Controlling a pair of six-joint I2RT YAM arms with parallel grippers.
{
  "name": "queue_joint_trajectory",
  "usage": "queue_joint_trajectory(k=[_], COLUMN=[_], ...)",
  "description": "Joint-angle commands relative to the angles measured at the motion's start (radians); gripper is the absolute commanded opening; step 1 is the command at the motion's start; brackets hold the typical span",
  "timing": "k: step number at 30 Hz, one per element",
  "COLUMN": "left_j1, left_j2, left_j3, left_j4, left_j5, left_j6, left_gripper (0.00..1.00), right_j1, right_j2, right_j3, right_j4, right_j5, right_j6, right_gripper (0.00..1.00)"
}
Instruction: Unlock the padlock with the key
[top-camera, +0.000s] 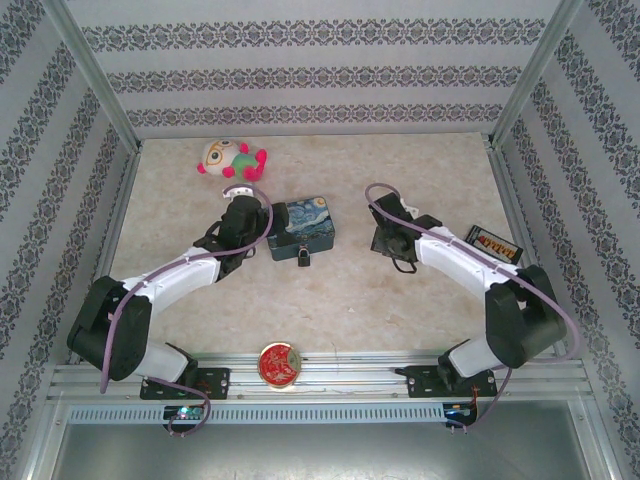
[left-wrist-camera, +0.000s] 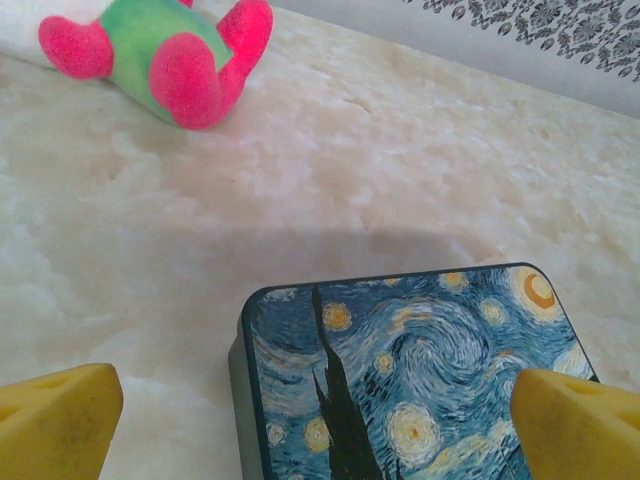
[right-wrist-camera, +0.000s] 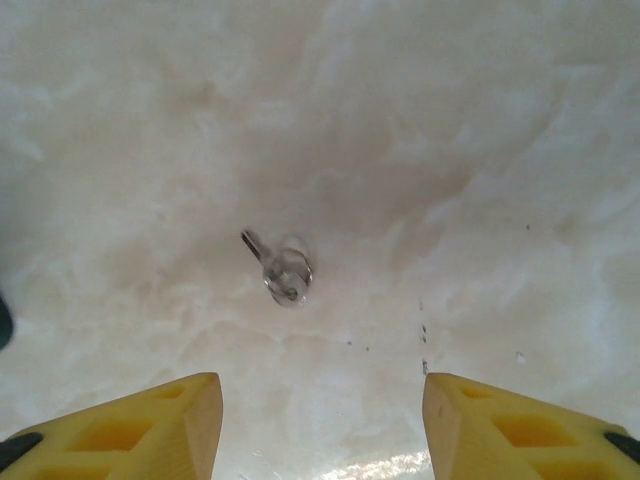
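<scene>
- The key (right-wrist-camera: 285, 268) lies flat on the pale counter (right-wrist-camera: 500, 150). Its ring head is toward the right hand, and its thin blade runs away from that hand, slanting up and to the left in the right wrist view.
- So its long axis sits oblique to the line on which the fingers close, neither along it nor square to it.
- The right hand (right-wrist-camera: 320, 388) hangs over the counter, its yellow fingers (right-wrist-camera: 150, 425) about half open and holding nothing. The key lies ahead of the gap and a little left of its middle.
- We judge that the coming move turns on this offset. The hand needs to go forward and down, with a slight shift left and perhaps a turn of the wrist, so the fingers close on the ring head and leave the blade free.
- The padlock (top-camera: 302, 258) hangs against the near face of the Starry Night tin (top-camera: 303, 226), its shackle up at the tin's latch. It sits between the two arms, to the left of the right hand.
- The left hand (left-wrist-camera: 315, 400) is released too, its fingers apart above the tin's lid and nothing between them.
- We take the right arm as much nearer the key and the left arm as nearer the padlock, which suits one hand carrying and the other steadying.
- A plush toy (top-camera: 232, 158) lies beyond the tin, well apart from both task things.
</scene>
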Motion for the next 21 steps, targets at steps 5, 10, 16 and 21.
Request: queue_joint_trajectory(k=[5,10,16,21], left_j1=[0.014,0.016,0.018,0.022], left_j2=[0.0,-0.005,-0.012,-0.012], left_j3=[0.029,0.011,0.01,0.008], left_j4=[0.009,0.016,0.001,-0.007], left_j5=[0.013,0.022,0.022,0.021], left_j6=[0.028,0.009,0.014,0.012], left_gripper=[0.99,0.99,0.99,0.99], right_j1=[0.007,-0.002,-0.008,-0.026], right_j2=[0.157,0.252,0.31,0.333], right_j3=[0.06,0.119,0.145,0.135], right_j4=[0.0,0.009,0.042,0.066], right_j5=[0.012,0.013,-0.007,-0.028], right_j6=[0.031,0.036,0.028,0.034], right_gripper=[0.52,0.47,0.46,0.41])
